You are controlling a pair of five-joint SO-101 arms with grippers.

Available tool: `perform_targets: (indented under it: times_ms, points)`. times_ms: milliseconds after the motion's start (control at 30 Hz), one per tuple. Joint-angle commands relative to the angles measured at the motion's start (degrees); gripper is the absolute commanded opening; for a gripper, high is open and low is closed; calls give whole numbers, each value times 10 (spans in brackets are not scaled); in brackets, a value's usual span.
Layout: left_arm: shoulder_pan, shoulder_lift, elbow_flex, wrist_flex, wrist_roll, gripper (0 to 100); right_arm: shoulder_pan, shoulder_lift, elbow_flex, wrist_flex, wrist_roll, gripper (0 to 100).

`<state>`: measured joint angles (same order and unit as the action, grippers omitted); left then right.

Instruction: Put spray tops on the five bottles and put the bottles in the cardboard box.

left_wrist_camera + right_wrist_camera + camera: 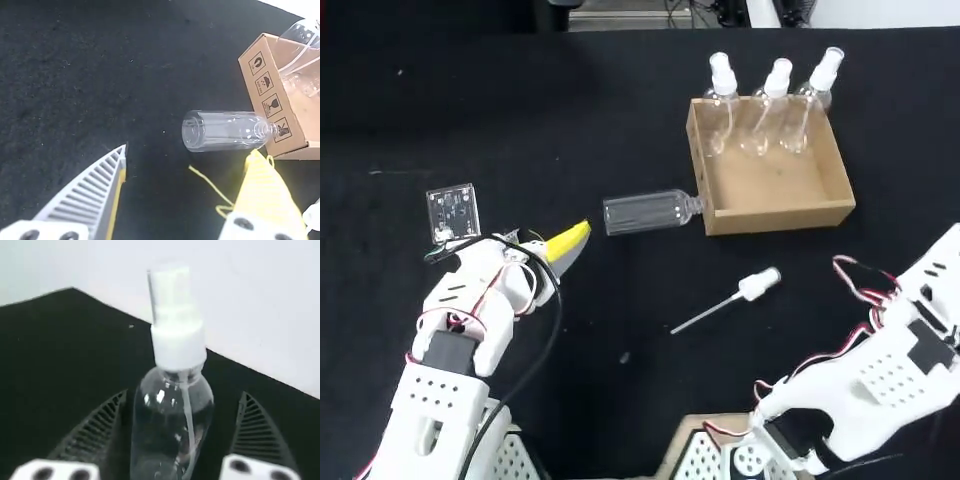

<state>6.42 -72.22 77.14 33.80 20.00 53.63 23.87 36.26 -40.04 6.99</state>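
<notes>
A clear bottle [648, 212] without a top lies on its side on the black table, its neck against the cardboard box [775, 212]. My left gripper [545, 248] is open a little short of the bottle's base [225, 131], touching nothing. A loose spray top [740, 293] with its long tube lies in front of the box. Three capped bottles [760, 110] lean against the box's far wall. My right gripper [182, 395] is open, with an upright capped bottle [172, 410] between its fingers and a gap on each side.
A small square board [452, 210] lies at the left, beside the left arm. The right arm [890, 370] reaches out past the right edge of the high view. The box's printed side [272, 102] faces the left gripper.
</notes>
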Motion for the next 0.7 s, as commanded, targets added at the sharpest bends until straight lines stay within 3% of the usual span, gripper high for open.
perform_targets:
  times_ms: [0, 667]
  points:
    - [2, -10, -4, -11, 3, 346, -14, -39, -45, 27, 1, 274]
    - [2, -10, 4, -11, 3, 346, -26, -25, -74, 33, 5, 273]
